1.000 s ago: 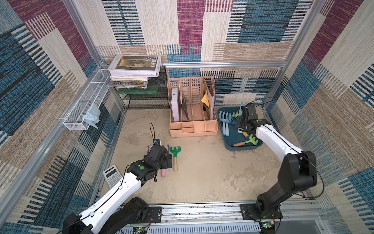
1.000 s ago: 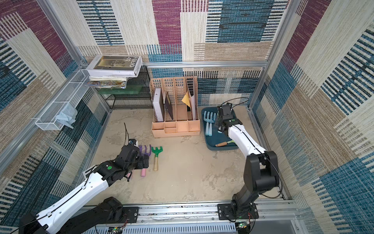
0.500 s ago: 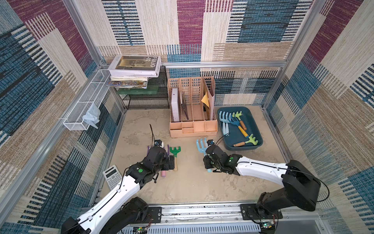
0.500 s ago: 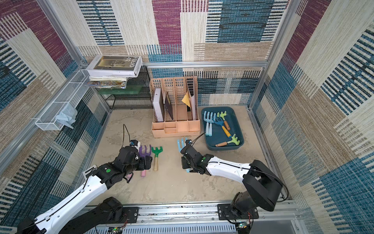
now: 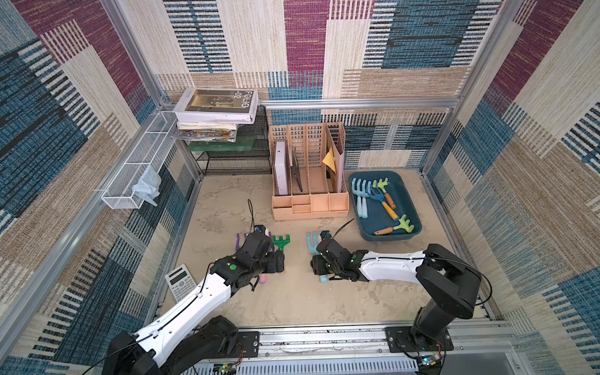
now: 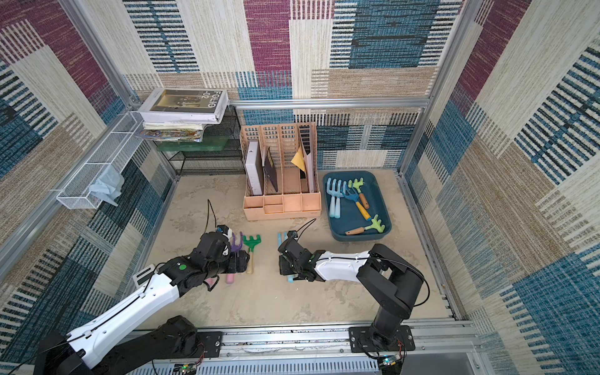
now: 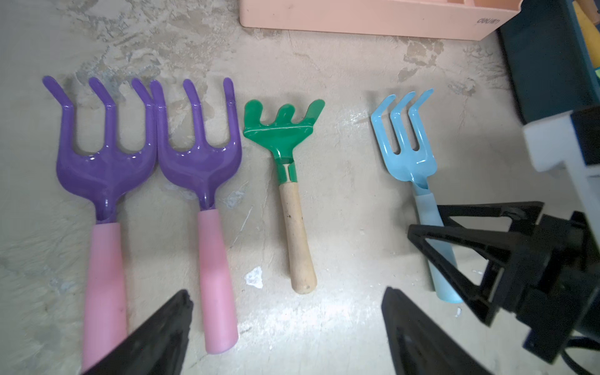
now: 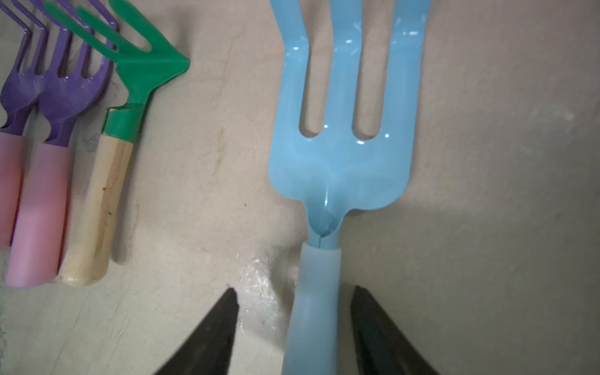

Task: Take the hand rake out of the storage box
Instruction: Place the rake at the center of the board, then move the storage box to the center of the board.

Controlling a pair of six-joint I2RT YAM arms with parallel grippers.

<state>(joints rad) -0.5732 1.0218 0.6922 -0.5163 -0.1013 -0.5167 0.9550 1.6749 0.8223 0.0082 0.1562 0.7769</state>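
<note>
Opening right pincer (image 8: 294, 289) off blue rake (image 8: 341, 162) | rake resting at worktop (image 5: 292, 302) centre, outside storage box (image 5: 407, 201) | left pincer (image 7: 286, 292) hovering, released

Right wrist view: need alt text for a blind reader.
A light blue hand rake lies flat on the beige table, its handle between the open jaws of the right gripper. Beside it lie a green wooden-handled rake and two purple pink-handled rakes.

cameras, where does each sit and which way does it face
Top view: overhead, facing down; left arm, right arm show.
Top view: beside it, same scene, box.
Left wrist: faces the green rake; open left gripper shows.
Right wrist: close over the blue rake; open right gripper straddles its handle.
Wrist views share both rakes.
</note>
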